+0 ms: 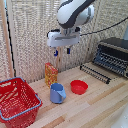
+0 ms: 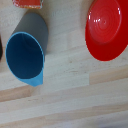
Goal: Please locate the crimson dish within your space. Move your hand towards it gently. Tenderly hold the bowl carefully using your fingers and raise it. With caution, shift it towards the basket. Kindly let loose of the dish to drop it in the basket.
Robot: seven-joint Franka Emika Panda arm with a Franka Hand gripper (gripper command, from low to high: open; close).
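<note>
Exterior view, wooden table [image 1: 95, 107]: one small red dish [image 1: 78, 87], round and shallow, empty, resting upright near the table's middle. One blue cup [image 1: 57, 93] just beside it toward the exterior view's left, upright, not touching. One yellow-orange box [image 1: 51, 74] standing behind the cup, near the woven screen [image 1: 30, 35]. One large red basket [image 1: 17, 101] with latticed sides and grey-blue rim handle, at the exterior view's left edge, well apart from the dish. One dark toaster oven [image 1: 114, 54] at the exterior view's right, with a black wire rack [image 1: 95, 73] lying in front of it.

White hand [image 1: 62, 52] hangs high above the cup and dish, fingers spread apart, holding nothing.

Wrist view: dish [image 2: 106, 29] and cup [image 2: 26, 54] seen from above, apart, with bare wood between them; the box's edge shows beyond the cup.
</note>
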